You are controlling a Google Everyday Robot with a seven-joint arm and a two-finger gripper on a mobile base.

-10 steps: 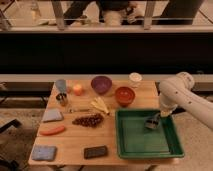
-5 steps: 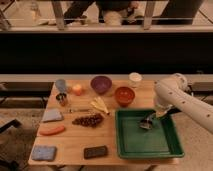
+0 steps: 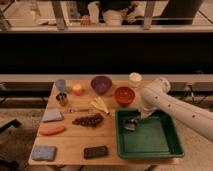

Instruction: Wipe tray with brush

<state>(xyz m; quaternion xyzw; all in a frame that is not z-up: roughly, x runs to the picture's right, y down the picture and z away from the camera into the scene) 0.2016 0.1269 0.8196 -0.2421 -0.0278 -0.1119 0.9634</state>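
Note:
The large green tray [image 3: 150, 144] lies on the right part of the wooden table [image 3: 75, 140]. My white arm reaches in from the right. My gripper [image 3: 133, 121] hangs low over the tray's far left corner, shut on the small dark brush [image 3: 130, 126]. The brush's head points down at the tray floor; whether it touches the floor I cannot tell.
Behind the tray stand a red bowl [image 3: 124, 95], a purple bowl [image 3: 101, 84] and a white cup [image 3: 135, 78]. Left of it lie bananas [image 3: 100, 105], dark grapes [image 3: 89, 120], a grey cloth [image 3: 52, 115], a carrot [image 3: 52, 130], a blue sponge [image 3: 44, 152] and a black block [image 3: 95, 151].
My gripper has moved left with the brush, from the tray's far right side to its far left corner. The items on the table have not moved.

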